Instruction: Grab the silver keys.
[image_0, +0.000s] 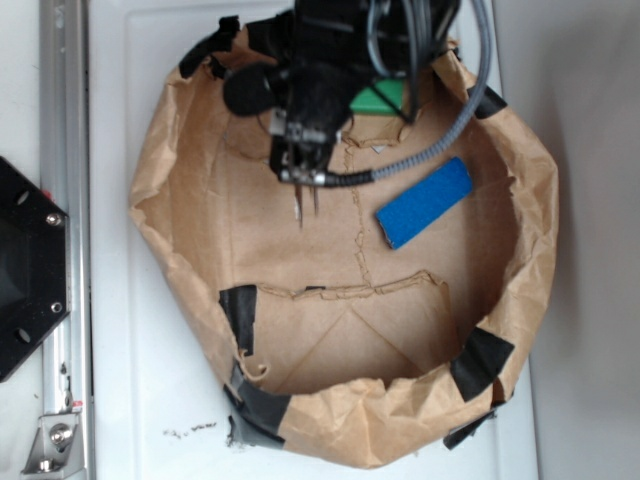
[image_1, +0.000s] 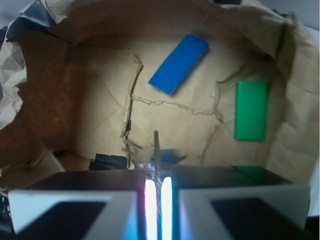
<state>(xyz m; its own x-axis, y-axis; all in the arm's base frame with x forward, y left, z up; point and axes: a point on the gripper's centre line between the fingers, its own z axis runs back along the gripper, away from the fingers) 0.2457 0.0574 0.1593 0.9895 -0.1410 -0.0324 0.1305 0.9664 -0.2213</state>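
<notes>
1. The black arm enters from the top edge of the exterior view and reaches down into a brown paper bag (image_0: 200, 200) whose walls are rolled down into a shallow bowl, patched with strips of black tape (image_0: 240, 315)
2. The wrist points straight down toward the bag floor, with a grey ribbed cable (image_0: 455, 125) looping off its right side in that view
3. The gripper (image_0: 306, 195) sits in the upper middle of the bag, its fingers drawn nearly together with only a narrow slit between them
4. The silver keys (image_0: 306, 205) hang from between the fingers: two thin metal blades poke out below the gripper in the exterior view
5. In the wrist view the fingers (image_1: 75, 210) fill the bottom of the frame as two pale pads pressed close, and the keys show as a thin dark blade with blurred metal around it rising from the gap at the centre; the gripper is clamped on them
6. The keys' tips do not touch the bag floor
7. A blue block (image_0: 424, 202) lies flat on the bag floor to the right of the gripper in the exterior view, tilted diagonally and apart from the keys
8. A green block (image_0: 380, 97) lies near the bag's far wall, partly hidden under the arm in the exterior view; the wrist view shows it whole, flat and upright in frame
9. The bag rests on a white surface (image_0: 120, 380), with a metal rail (image_0: 60, 200) along the left
</notes>
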